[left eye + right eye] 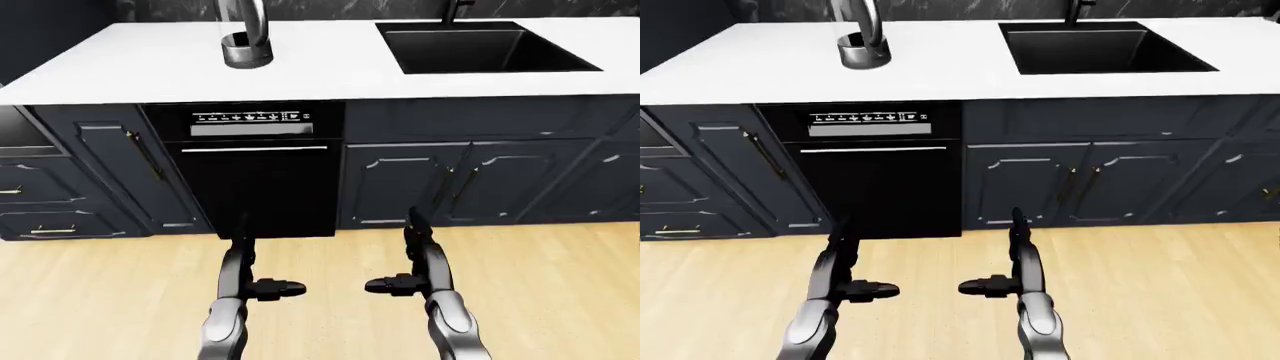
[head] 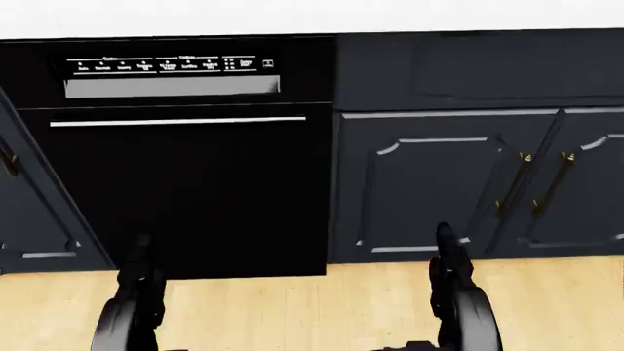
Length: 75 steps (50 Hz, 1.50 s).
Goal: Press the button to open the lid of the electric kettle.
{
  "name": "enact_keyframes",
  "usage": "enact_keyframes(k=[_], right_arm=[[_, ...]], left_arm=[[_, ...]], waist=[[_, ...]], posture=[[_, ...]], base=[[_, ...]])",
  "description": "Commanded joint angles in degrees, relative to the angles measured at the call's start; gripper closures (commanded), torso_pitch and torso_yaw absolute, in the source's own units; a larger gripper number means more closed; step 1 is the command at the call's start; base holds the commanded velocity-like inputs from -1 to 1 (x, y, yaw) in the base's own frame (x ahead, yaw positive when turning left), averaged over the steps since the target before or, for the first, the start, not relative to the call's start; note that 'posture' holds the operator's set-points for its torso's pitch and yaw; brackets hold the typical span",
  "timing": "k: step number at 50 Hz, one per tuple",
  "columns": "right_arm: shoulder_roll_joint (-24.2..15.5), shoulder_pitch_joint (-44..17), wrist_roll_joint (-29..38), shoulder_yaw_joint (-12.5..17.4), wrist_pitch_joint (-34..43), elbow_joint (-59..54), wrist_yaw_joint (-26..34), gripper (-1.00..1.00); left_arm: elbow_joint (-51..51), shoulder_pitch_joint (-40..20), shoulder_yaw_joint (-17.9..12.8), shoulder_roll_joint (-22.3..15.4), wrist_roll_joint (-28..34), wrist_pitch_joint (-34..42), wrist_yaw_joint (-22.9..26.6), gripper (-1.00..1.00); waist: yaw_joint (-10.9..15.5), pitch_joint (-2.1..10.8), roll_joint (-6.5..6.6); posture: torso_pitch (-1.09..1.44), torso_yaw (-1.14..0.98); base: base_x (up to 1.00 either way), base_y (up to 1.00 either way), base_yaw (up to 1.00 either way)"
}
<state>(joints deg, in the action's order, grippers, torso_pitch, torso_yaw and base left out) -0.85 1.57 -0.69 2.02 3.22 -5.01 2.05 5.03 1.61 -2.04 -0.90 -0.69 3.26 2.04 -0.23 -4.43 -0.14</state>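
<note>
The electric kettle (image 1: 245, 41) is a shiny metal body on a round base, standing on the white counter (image 1: 140, 71) at the top left of the left-eye view. Its upper part, with lid and button, is cut off by the top edge. Both hands hang low over the wooden floor, well short of the counter. My left hand (image 1: 262, 266) is open, fingers pointing up and thumb turned inward. My right hand (image 1: 400, 259) mirrors it, open and holding nothing. In the head view only the tops of both hands (image 2: 141, 274) (image 2: 448, 267) show.
A black dishwasher (image 1: 255, 172) with a silver handle sits under the kettle. To the right a black sink (image 1: 480, 45) is sunk into the counter, its faucet (image 1: 455, 9) behind it. Dark blue cabinets (image 1: 440, 180) line the base. Light wooden floor (image 1: 550, 292) lies between me and them.
</note>
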Motion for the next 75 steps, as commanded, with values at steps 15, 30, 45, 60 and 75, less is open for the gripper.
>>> enact_keyframes(k=[15, 30, 45, 60, 75], right_arm=[[0.15, 0.25, 1.93, -1.37, 0.19, 11.62, -0.98, -1.00], [-4.59, -10.23, -4.87, 7.96, 20.60, 29.53, -1.27, -1.00], [-14.07, -19.72, -11.31, 16.88, 27.63, 30.26, -4.06, -1.00], [-22.30, -24.91, -16.08, 22.29, 32.26, 30.24, -5.60, -1.00], [-28.23, -26.81, -18.71, 25.18, 32.03, 28.02, -6.18, -1.00]], left_arm=[[-8.98, -1.66, 0.44, -0.14, -1.01, 2.03, 2.06, -1.00], [-34.38, -4.67, -5.35, -2.94, -2.63, 22.14, 2.75, -1.00], [-49.85, -11.89, -18.81, -10.40, -9.30, 39.02, 2.07, -1.00], [-55.75, -14.77, -28.57, -17.48, -15.12, 47.95, 0.64, -1.00], [-56.94, -14.96, -41.98, -24.86, -31.07, 51.38, -4.28, -1.00]], waist=[[0.44, 4.64, -0.29], [0.53, 5.25, -0.22], [0.53, 4.01, -0.16], [0.55, 3.24, -0.11], [0.44, 2.46, 0.24]], posture=[[0.00, 0.00], [0.00, 0.00], [0.00, 0.00], [0.00, 0.00], [0.00, 0.00]], base=[[0.00, 0.00, 0.00], [0.00, 0.00, 0.00], [0.00, 0.00, 0.00], [0.00, 0.00, 0.00], [0.00, 0.00, 0.00]])
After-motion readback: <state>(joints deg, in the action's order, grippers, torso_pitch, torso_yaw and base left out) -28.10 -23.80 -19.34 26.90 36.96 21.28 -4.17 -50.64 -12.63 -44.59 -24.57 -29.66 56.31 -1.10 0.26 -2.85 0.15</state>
